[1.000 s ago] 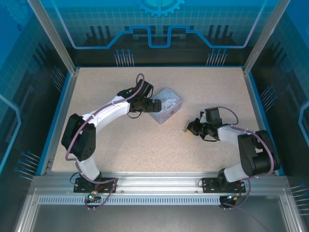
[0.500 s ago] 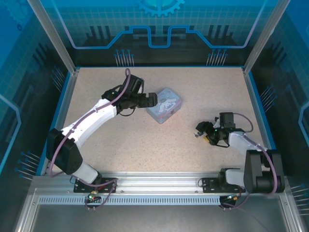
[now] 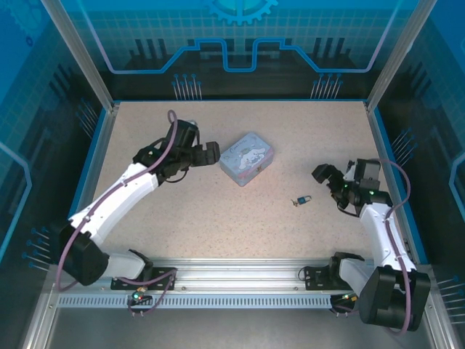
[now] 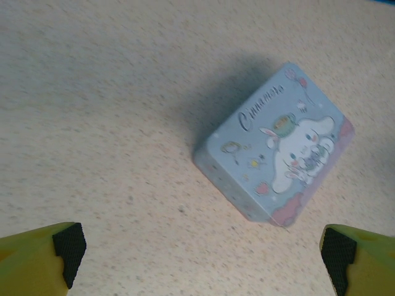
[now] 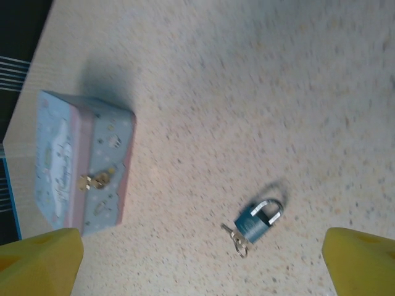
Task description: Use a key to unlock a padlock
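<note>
The small blue-grey padlock (image 3: 301, 199) lies flat on the speckled table, right of centre. In the right wrist view the padlock (image 5: 257, 218) has its shackle pointing up-right. The key (image 5: 235, 237) with its ring rests against the body's lower end; whether it sits in the keyhole I cannot tell. My right gripper (image 3: 328, 182) hangs open to the right of the padlock, apart from it, its yellow fingers (image 5: 361, 259) wide with nothing between them. My left gripper (image 3: 209, 153) is open too, just left of the tin, fingers (image 4: 43, 262) holding nothing.
A pastel-blue cartoon-print tin (image 3: 248, 158) sits closed at mid-table, also seen as the tin (image 4: 278, 163) and the tin (image 5: 80, 163) with a brass clasp on its side. Blue rails edge the table (image 3: 218, 218) left, right and back.
My right gripper went from shut to open, left the padlock and key on the table and drew back to the right. My left arm pulled back leftward, away from the tin.
</note>
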